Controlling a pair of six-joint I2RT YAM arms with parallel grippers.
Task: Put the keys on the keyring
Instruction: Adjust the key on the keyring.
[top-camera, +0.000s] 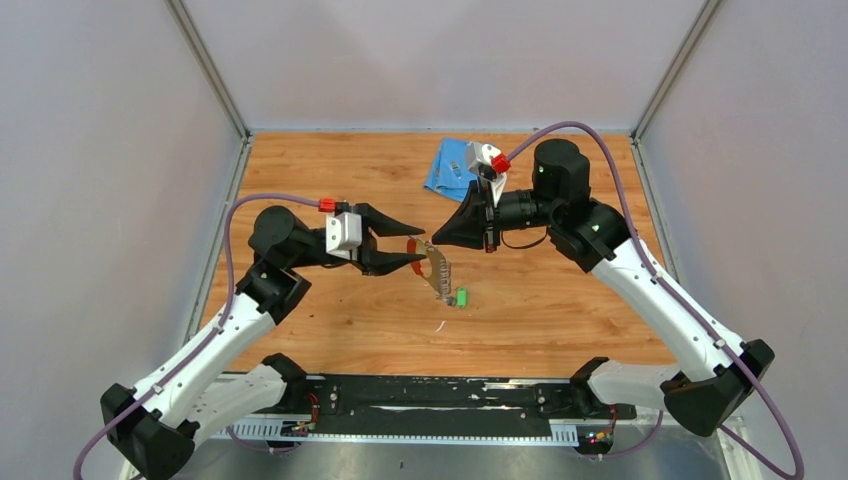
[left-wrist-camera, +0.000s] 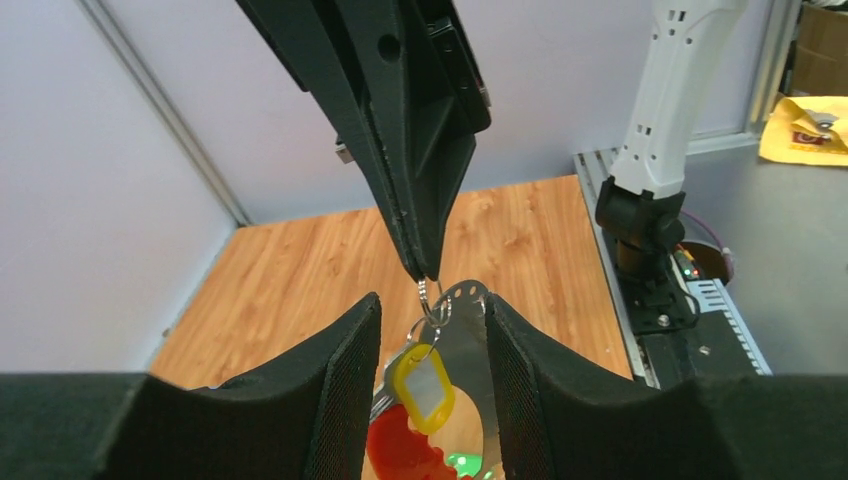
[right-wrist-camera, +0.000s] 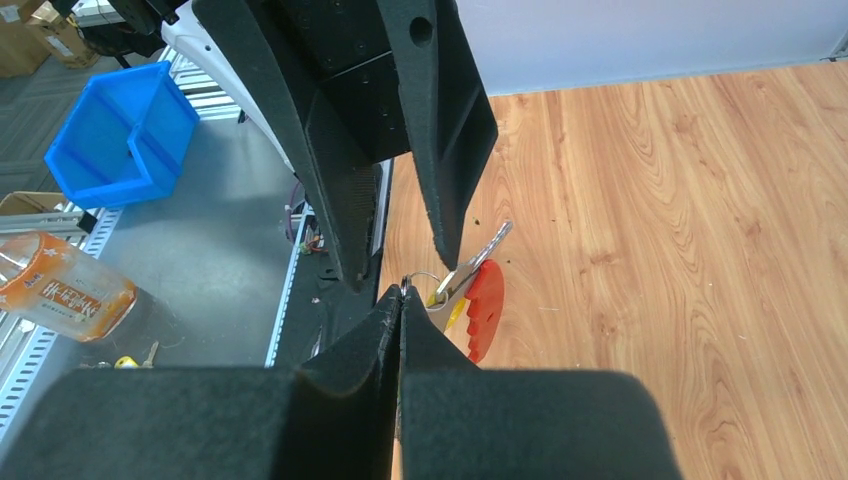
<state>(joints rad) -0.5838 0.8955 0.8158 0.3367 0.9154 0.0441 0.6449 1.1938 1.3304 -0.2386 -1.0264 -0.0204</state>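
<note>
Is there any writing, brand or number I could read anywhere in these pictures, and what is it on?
Nothing can be read clearly.
Orange bottle: white print, too blurred to read.
Yellow envelope: red-and-white label, too small to read.
Yellow key tag: window looks blank.

Left arm (top-camera: 200, 370) and right arm (top-camera: 670, 300): white links, black joints and bases, a purple cable (top-camera: 590, 128) running along each with a red plug (top-camera: 326, 205) at the wrist, green LEDs (top-camera: 541, 170) on the right, black wedge fingers (top-camera: 395, 222) with textured pads (left-wrist-camera: 345, 400).
</note>
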